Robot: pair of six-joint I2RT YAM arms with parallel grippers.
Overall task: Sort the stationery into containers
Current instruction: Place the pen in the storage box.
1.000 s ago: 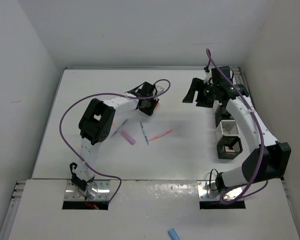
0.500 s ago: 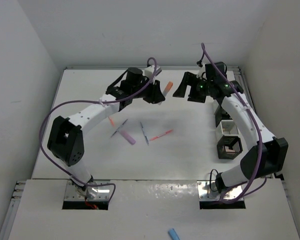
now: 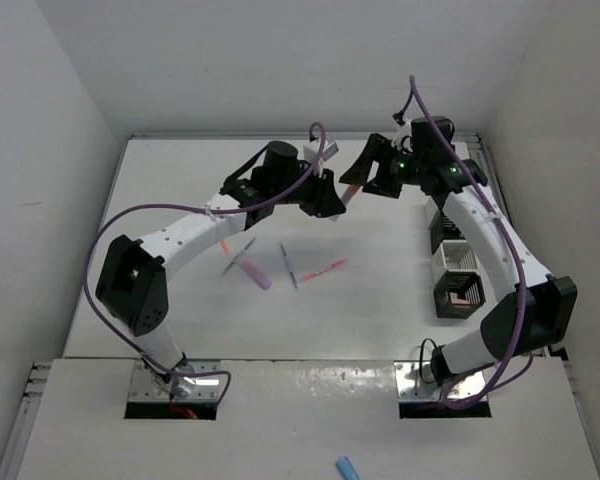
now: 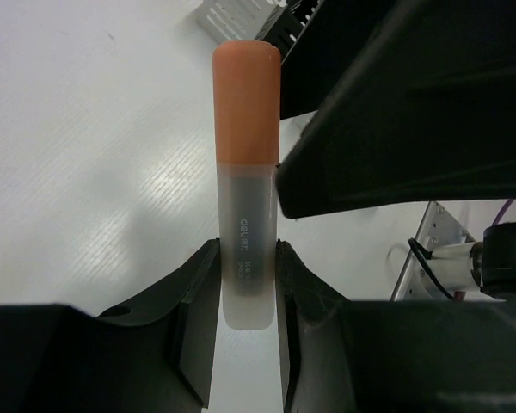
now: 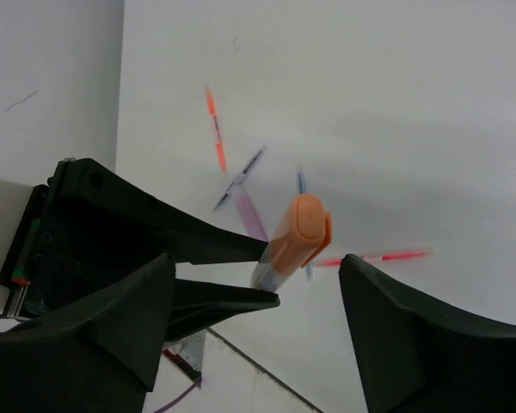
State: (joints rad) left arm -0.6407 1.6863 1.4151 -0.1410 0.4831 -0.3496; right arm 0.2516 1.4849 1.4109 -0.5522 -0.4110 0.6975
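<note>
One orange-capped marker (image 3: 347,190) with a frosted, translucent barrel is held up in the air above the far middle of the white table (image 3: 180,190), clamped at its lower barrel between the two fingers of the left gripper (image 3: 330,198). In the left wrist view the marker (image 4: 246,172) stands straight up out of the left gripper (image 4: 246,258), cap uppermost, with the fingers pressed against both sides of the barrel. The right gripper (image 3: 365,172) sits just to the right of the marker, its fingers spread wide apart and grasping nothing. In the right wrist view the marker (image 5: 294,239) points cap first into the gap between the fingers of the right gripper (image 5: 256,268). One finger comes very close to the side of the marker, but it is not possible to tell whether they touch. Below the marker, nearer the arm bases, several pens lie loose on the table: a pink pen (image 3: 325,268), a thin blue pen (image 3: 288,265), a short purple marker (image 3: 256,276), a dark pen (image 3: 238,258) and an orange pen (image 3: 223,243). Well to the right of the marker, along the right edge of the table, stands a row of wire-mesh boxes (image 3: 456,262), white ones farther back and a black box (image 3: 441,292) nearest. Far below the marker, on the near ledge past the arm bases, lies a small blue item (image 3: 348,467).
</note>
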